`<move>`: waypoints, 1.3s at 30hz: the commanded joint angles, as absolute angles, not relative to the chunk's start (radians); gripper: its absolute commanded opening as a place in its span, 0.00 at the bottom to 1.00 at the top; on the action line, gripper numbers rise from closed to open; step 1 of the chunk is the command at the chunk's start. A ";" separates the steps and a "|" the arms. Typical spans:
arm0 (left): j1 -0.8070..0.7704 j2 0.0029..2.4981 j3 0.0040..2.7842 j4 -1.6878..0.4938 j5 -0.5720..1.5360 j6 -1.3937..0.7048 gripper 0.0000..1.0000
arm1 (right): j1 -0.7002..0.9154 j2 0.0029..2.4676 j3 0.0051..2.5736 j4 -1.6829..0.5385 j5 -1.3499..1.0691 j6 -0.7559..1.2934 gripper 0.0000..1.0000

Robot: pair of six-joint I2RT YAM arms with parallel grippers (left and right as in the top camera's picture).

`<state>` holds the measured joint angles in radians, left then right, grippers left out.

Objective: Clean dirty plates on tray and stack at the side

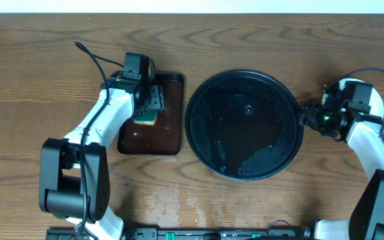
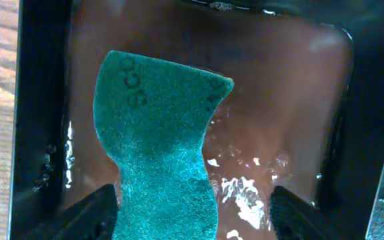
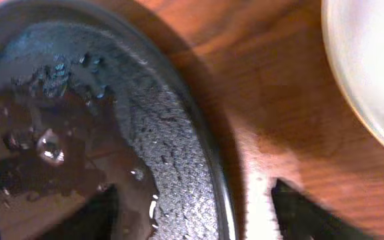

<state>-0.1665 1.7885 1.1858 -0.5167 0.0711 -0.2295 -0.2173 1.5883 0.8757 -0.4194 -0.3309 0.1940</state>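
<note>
The round black tray (image 1: 244, 137) lies mid-table, wet, with no plates on it. In the right wrist view a pale plate (image 3: 372, 60) shows only as a curved edge in the upper right corner, resting on the wood beside the tray (image 3: 172, 153); a white plate shows partly under my right gripper in the overhead view. My right gripper (image 3: 195, 213) is open and straddles the tray's right rim, one finger over the tray and one over the table. My left gripper (image 2: 192, 213) is open over a green sponge (image 2: 155, 133), which lies close to the left finger, with a gap at the right finger.
The sponge (image 1: 145, 117) rests in a wet, dark brown rectangular tray (image 1: 167, 133) left of the black tray, under my left gripper (image 1: 145, 107). My right gripper (image 1: 303, 119) sits at the black tray's right edge. Bare wood surrounds both trays.
</note>
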 commanded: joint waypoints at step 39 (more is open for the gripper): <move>-0.165 1.795 1.182 -0.517 0.059 -0.221 0.83 | -0.208 1.555 0.889 -0.393 -0.318 0.163 0.99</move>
